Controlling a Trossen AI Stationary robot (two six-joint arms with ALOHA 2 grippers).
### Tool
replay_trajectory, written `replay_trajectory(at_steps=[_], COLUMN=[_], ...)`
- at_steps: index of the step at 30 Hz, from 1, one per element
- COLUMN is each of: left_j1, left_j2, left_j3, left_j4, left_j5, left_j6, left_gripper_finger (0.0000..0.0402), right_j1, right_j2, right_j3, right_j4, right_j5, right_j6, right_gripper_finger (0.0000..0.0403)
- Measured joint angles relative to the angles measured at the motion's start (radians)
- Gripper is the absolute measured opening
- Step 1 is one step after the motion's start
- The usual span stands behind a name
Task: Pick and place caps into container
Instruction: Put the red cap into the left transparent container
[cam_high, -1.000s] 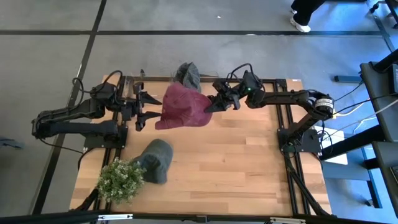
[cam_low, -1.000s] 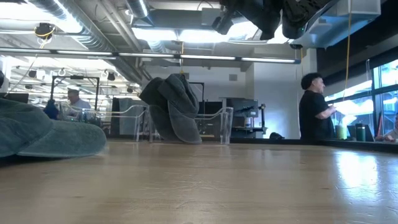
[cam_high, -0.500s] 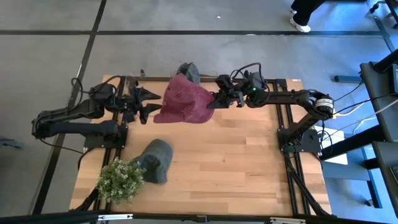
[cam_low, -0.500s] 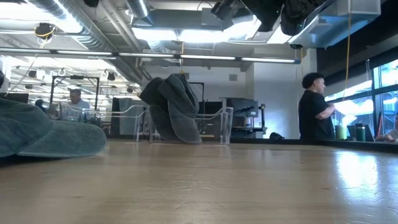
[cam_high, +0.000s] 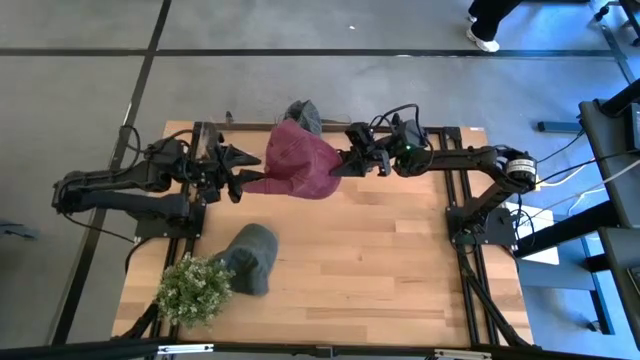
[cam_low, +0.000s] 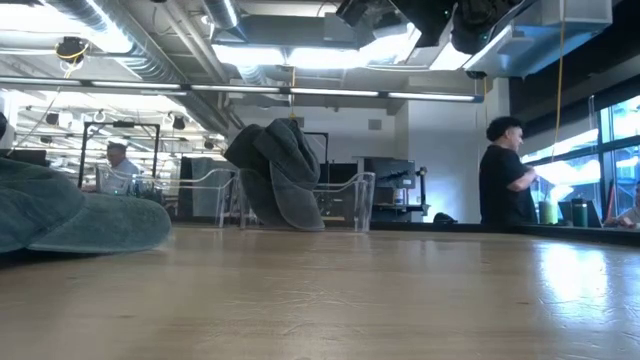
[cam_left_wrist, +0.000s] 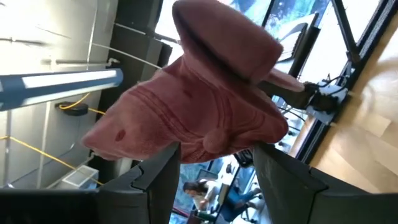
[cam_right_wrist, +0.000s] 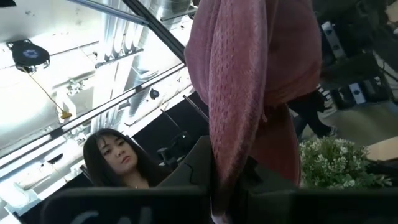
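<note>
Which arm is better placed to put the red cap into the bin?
Probably the right: the right gripper is shut on the red cap, beside the bin. The left gripper is open near it.

The high view looks straight down from well above, taking in the whole pale wooden table (cam_high: 380, 260) and both dark arms. The low view sits at tabletop height, facing level across the boards toward the clear plastic bin (cam_low: 300, 205) and the room behind. Each wrist view looks close up along its own fingers — both share the soft maroon fabric cap (cam_left_wrist: 199, 106) (cam_right_wrist: 249, 81), which the overhead camera also sees (cam_high: 298, 172).
</note>
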Motion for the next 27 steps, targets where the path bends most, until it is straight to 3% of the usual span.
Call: replay_trajectory(at_steps=[19, 27], left_j1=[0.0, 0.0], left_j2=[-0.008, -0.008], left_j3=[0.0, 0.0], left_j4=[0.045, 0.058], left_j5=[0.009, 0.011], left_j6=[-0.049, -0.077], left_gripper_finger=[0.0198, 0.0198], right_j1=[0.026, 0.063], right_j2=[0.0, 0.001], right_j3=[0.0, 0.0], right_j4=[0.02, -0.079], right_j5=[0.064, 0.081], right_j6=[-0.037, -0.06], right_gripper_finger=[0.0017, 0.0017])
